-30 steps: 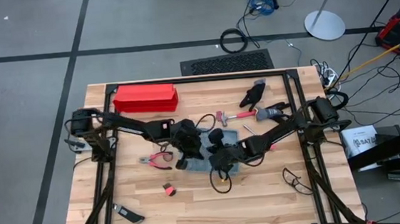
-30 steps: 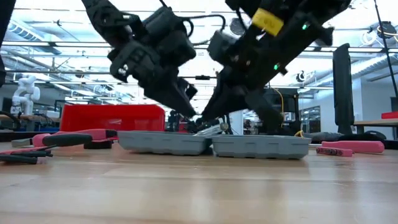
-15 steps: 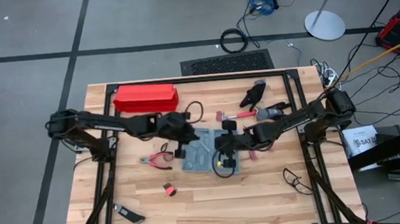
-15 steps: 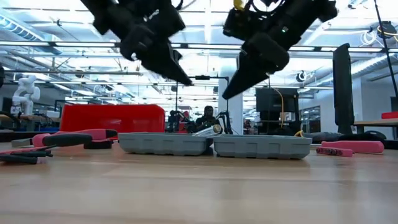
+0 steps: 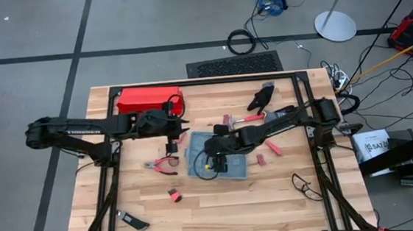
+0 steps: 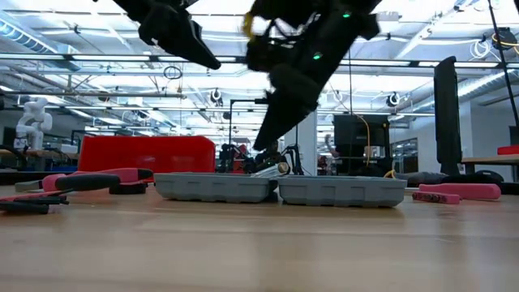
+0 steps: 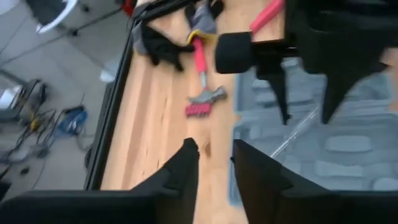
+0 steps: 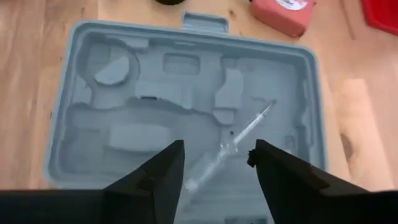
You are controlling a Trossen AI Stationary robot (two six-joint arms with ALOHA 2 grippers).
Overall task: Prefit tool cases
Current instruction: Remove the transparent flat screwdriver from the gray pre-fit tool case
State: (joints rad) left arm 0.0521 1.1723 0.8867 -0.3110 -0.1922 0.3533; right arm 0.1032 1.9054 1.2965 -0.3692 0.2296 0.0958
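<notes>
Prefitting is barely begun: tool case (image 8: pixel 186 106) lies open holding one slender tool (image 8: pixel 233 146), while left gripper (image 7: pixel 214 165) and right gripper (image 8: pixel 214 165) hover parted, empty.

The open tool case (image 5: pixel 214 161) lies flat at the centre of the high view's table (image 5: pixel 287 205), a slim clear tool (image 8: pixel 230 146) resting in its tray. Pliers (image 5: pixel 160 164) lie left of it, the long box (image 5: pixel 148 100) upper left, hammer (image 5: pixel 242 119) and glove (image 5: pixel 263 96) upper right.
</notes>
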